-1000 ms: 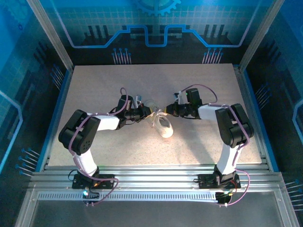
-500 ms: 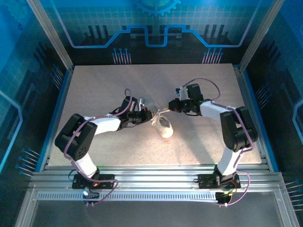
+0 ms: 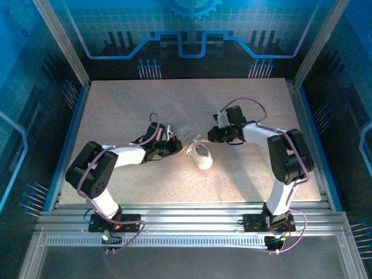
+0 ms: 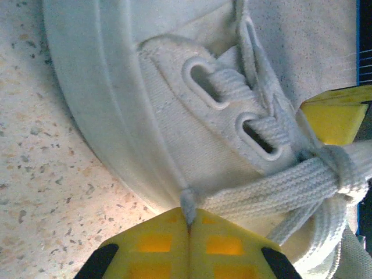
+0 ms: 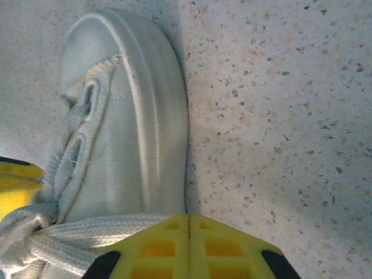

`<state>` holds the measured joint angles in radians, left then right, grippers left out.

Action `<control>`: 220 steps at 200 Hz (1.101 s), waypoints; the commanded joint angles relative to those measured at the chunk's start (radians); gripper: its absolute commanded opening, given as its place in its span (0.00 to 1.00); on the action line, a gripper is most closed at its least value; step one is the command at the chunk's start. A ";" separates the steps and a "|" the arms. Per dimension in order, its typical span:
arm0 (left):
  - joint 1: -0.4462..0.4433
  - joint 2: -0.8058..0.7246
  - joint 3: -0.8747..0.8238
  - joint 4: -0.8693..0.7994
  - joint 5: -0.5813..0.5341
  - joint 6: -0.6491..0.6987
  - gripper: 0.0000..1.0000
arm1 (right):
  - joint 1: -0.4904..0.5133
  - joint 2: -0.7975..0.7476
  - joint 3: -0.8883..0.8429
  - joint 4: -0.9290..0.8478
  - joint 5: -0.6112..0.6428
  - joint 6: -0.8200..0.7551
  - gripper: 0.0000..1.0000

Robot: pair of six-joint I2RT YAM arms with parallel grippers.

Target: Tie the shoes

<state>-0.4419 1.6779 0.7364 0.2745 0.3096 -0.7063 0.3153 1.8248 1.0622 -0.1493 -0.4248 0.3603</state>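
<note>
Robot lab test cell. Speckled tabletop [image 3: 116, 110] under left claw [image 3: 179, 146] and right claw [image 3: 209, 137]. Metal frame posts [image 3: 61, 43] and blue circuit-print panels [image 3: 186, 23] beyond them. Slotted aluminium rails [image 3: 192, 224] along the near edge, arm bases [image 3: 113, 221] bolted on.

The sneaker [image 4: 168, 145] runs off the left wrist view's top edge, and its lace [image 4: 273, 189] vanishes inside the left gripper [image 4: 189, 224]. From above, the knot [image 3: 196, 142] is too small to read.
</note>
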 commanded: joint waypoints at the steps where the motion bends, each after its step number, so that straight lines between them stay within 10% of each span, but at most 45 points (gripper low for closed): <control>1: 0.006 -0.025 -0.026 -0.028 -0.010 0.019 0.00 | -0.005 0.028 0.028 -0.063 0.063 -0.041 0.00; 55: 0.003 -0.031 -0.023 -0.011 0.001 0.014 0.00 | -0.006 0.029 0.036 -0.060 0.037 -0.040 0.00; 72: 0.002 -0.034 -0.007 -0.021 0.008 0.023 0.00 | -0.017 -0.008 0.022 -0.045 0.026 -0.021 0.23; 100: 0.002 -0.073 0.021 -0.095 -0.017 0.064 0.36 | -0.092 -0.065 0.005 -0.050 -0.045 0.015 0.42; 220: -0.017 -0.122 0.249 -0.346 -0.053 0.272 0.36 | 0.092 -0.132 0.103 -0.197 -0.097 -0.123 0.37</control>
<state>-0.4492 1.5074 0.8993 -0.0277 0.2329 -0.4885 0.3698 1.6440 1.1183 -0.2829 -0.5011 0.3073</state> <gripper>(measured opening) 0.374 0.376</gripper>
